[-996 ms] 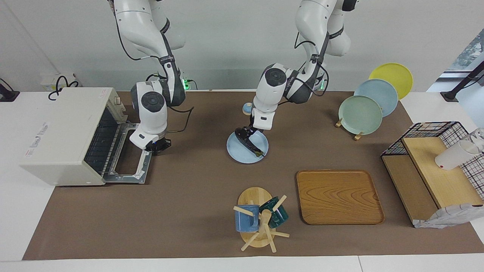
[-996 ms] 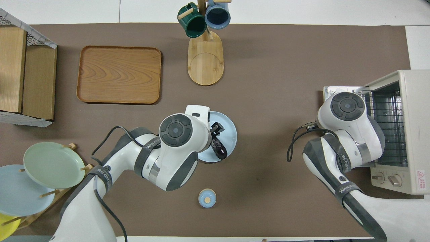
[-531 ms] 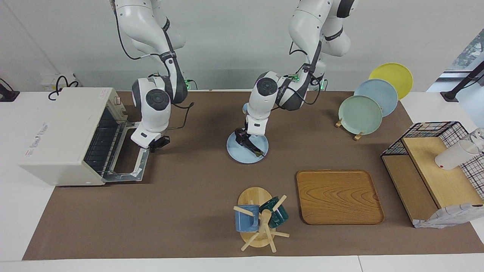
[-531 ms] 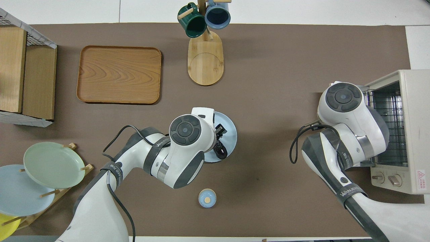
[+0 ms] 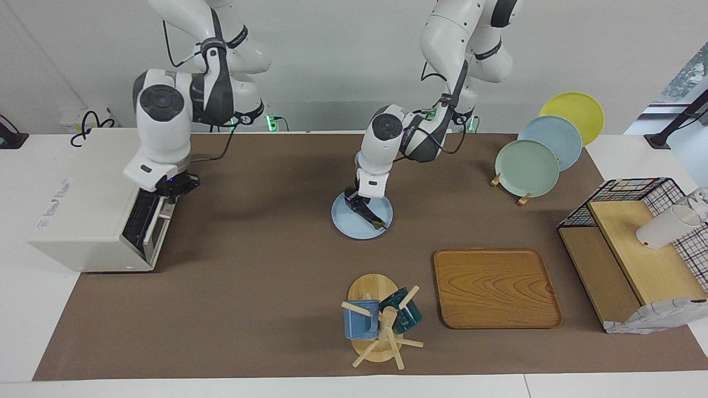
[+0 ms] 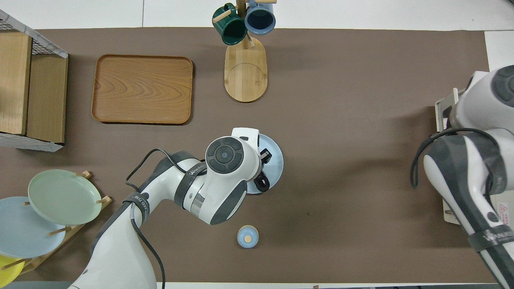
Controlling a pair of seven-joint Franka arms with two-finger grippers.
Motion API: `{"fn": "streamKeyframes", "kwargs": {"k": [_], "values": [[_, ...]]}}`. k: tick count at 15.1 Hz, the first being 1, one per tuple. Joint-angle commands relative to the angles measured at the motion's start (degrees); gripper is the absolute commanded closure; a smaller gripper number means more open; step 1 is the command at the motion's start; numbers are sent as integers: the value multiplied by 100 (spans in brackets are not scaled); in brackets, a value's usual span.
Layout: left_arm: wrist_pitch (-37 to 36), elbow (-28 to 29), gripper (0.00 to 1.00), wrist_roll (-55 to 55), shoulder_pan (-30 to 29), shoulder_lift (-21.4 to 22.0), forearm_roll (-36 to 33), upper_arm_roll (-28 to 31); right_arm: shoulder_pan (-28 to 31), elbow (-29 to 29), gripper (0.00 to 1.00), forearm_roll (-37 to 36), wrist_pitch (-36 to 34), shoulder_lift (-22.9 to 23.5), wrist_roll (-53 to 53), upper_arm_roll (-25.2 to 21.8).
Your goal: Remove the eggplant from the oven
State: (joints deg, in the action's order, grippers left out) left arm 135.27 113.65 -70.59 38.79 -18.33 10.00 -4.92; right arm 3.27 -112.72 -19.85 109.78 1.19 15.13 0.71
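The dark eggplant (image 5: 369, 215) lies on a pale blue plate (image 5: 354, 228) in the middle of the table, outside the oven. My left gripper (image 5: 354, 200) is down at the eggplant's thick end, the end nearer the robots. In the overhead view the left arm covers most of the eggplant (image 6: 263, 184) and part of the plate (image 6: 277, 160). The cream-white oven (image 5: 88, 188) stands at the right arm's end of the table. Its door (image 5: 146, 224) is tilted up, almost shut. My right gripper (image 5: 167, 189) is at the door's top edge. In the overhead view the right arm hides it.
A mug tree (image 5: 379, 320) with two mugs and a wooden tray (image 5: 495, 287) stand farther from the robots than the plate. A plate rack (image 5: 527, 167) and a wire-and-wood shelf (image 5: 636, 254) are at the left arm's end. A small blue lid (image 6: 247, 236) lies nearer to the robots.
The right arm has swung up and toward the oven, and the door has gone from lying flat open to almost shut. The left gripper has stayed at the eggplant on the plate.
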Motion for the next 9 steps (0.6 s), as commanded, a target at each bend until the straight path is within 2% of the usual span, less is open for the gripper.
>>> {"fn": "streamKeyframes", "kwargs": {"k": [1,2,5,6,9], "values": [[17,-141,90,-113,102,-101,-7,96,341,135,100,236,158,92,534,-9],[17,-159,100,-96,94,-101,-15,96,341,310,100,245,-34,83,561,8],[-114,-422,100,-78,15,-162,-33,105,122,1546,100,630,-1367,188,500,166],[-254,-501,100,-69,6,-119,-50,114,52,1760,100,806,-1528,197,482,175],[-999,-992,100,245,-257,-13,-480,325,-151,1728,100,1562,-1469,144,-191,184]]}}
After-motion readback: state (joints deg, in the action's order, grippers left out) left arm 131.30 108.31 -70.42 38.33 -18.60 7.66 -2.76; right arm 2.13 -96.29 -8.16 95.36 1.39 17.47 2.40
